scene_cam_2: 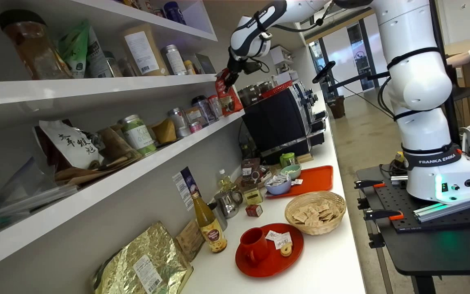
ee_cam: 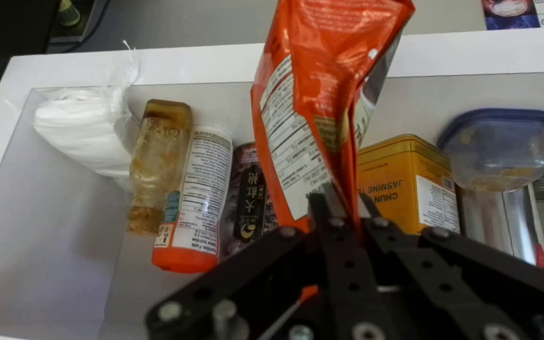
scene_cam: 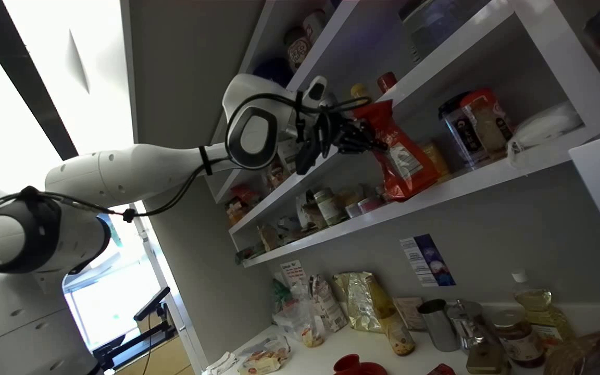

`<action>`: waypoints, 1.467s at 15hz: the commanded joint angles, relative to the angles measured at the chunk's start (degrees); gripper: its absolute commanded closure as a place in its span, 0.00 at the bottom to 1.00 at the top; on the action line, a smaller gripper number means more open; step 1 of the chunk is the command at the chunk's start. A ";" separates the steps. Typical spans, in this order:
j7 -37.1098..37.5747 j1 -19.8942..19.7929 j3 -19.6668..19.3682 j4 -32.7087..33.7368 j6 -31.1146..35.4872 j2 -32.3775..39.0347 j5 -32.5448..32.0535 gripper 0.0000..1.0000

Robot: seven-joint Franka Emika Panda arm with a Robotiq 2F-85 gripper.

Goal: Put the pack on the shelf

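Several white boards (scene_cam_2: pixel 55 92) at left in an exterior view; lowest, the shelf (scene_cam_2: pixel 96 192), with the red pack (scene_cam_2: pixel 230 100) at its far end, clamped in gripper (scene_cam_2: pixel 228 83). Touching the shelf or not: cannot tell. Rightward, white counter (scene_cam_2: pixel 324 261), floor (scene_cam_2: pixel 355 134), black table (scene_cam_2: pixel 431 253). Again from left: green-filled jar (scene_cam_2: pixel 139 136); plate (scene_cam_2: pixel 273 269) bearing mug (scene_cam_2: pixel 254 245) and packets (scene_cam_2: pixel 282 240); basket (scene_cam_2: pixel 320 228) of tan pieces (scene_cam_2: pixel 314 213).

In the wrist view, the red pouch (ee_cam: pixel 324 108) covers the space between the Da Hong Pao jar (ee_cam: pixel 247 203) and jasmine tea tin (ee_cam: pixel 397 179), both obstacles behind it. A bare strip of the lowest shelf (ee_cam: pixel 423 101) runs in front of the tin; open room lies above the white plastic bag (scene_cam: pixel 547 126), beneath the higher board (scene_cam: pixel 451 49)
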 commanded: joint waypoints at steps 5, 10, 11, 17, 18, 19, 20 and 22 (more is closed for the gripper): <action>1.54 -4.83 6.45 16.74 -2.85 13.68 0.77 0.99; 3.47 -6.22 9.21 24.56 -6.05 18.49 -2.06 0.99; 3.69 -6.54 9.56 25.58 -6.82 19.01 -2.23 0.99; 5.74 -5.01 8.28 24.24 -11.06 16.61 -6.19 0.51; 5.99 -4.77 8.24 23.37 -11.00 15.84 -6.79 0.42; 6.83 -4.15 7.98 21.34 -10.16 14.35 -8.27 0.36; 7.64 -3.74 7.99 19.70 -9.65 13.10 -9.25 0.27; 12.09 -1.76 7.96 12.15 -8.37 7.65 -13.37 0.13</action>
